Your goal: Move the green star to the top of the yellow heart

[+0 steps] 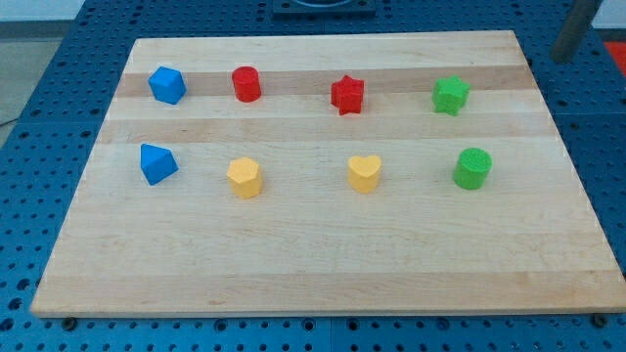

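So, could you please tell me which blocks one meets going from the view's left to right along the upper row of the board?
Blue cube-like block → red cylinder block → red star block → green star block.

A pale wooden board (323,264) with lengthwise planks and visible grain filled most of the view, slightly narrower toward the view's top. It lay on a blue perforated metal table surface (68,68), rows of small round holes showing on all sides of the board. Lighting was even and bright, soft shadows only. At the view's top centre a dark grey base piece (323,8) was cut off by the edge. At the top left corner, a strip of light floor or wall (24,15) showed, too cropped to tell which.
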Robot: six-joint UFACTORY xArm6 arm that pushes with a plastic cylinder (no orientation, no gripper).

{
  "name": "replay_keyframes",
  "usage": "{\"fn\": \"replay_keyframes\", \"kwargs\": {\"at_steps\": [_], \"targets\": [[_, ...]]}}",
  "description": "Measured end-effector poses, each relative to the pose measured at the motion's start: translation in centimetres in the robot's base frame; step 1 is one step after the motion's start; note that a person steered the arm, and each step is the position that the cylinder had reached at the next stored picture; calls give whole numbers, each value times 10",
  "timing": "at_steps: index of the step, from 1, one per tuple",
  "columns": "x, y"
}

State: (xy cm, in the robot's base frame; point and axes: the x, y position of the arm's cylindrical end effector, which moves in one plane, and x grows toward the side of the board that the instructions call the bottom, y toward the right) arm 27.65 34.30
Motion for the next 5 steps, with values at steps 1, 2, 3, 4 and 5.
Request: {"fn": "replay_keyframes", "kwargs": {"at_steps": [1, 2, 3, 4, 5], "targets": [[38, -35], [62, -75], [92, -114], [98, -150], [69, -131]]}}
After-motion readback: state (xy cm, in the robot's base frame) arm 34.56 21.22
